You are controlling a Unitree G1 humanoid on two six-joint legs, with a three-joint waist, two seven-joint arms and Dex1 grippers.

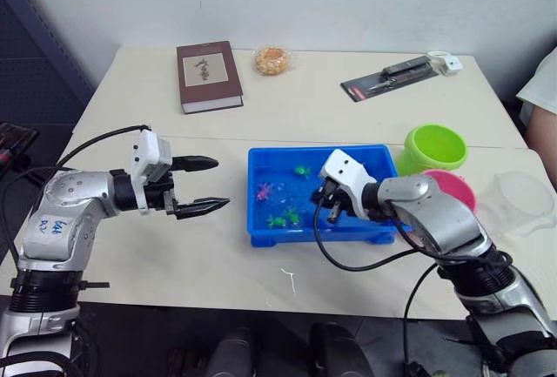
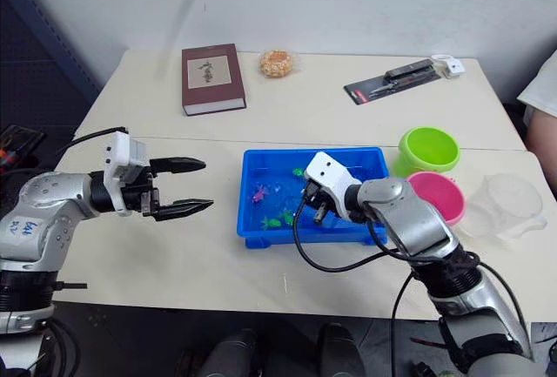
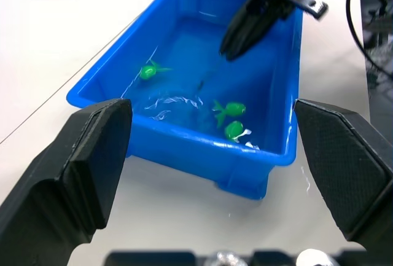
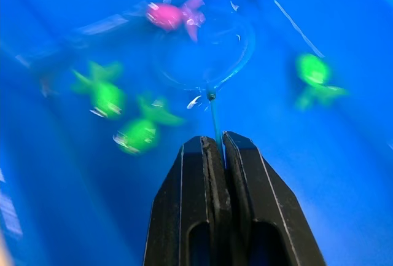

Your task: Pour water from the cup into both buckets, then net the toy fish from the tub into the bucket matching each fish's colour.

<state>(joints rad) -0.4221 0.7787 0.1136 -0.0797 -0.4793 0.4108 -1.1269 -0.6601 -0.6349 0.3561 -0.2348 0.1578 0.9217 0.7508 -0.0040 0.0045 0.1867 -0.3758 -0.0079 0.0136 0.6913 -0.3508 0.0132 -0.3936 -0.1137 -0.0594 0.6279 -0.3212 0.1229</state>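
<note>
While I hold the right hand (image 4: 214, 149) pressed together on the net's thin handle, its hoop (image 4: 206, 51) sits down in the blue tub (image 1: 261, 168), so I judge the netting step is in hand. A pink fish (image 4: 169, 15) lies just at the hoop's 11 o'clock edge; three green fish (image 4: 105, 94) float apart from it. Next I would slide the hoop under that pink one, lift, and carry it to the pink bucket (image 1: 457, 187), at about 3 o'clock from the tub beside the lime green bucket (image 1: 433, 147). My left hand (image 1: 202, 186) is spread wide and empty, hovering over the surface (image 1: 209, 255) near the tub's 9 o'clock side. At far right stands the clear cup (image 1: 522, 203).
</note>
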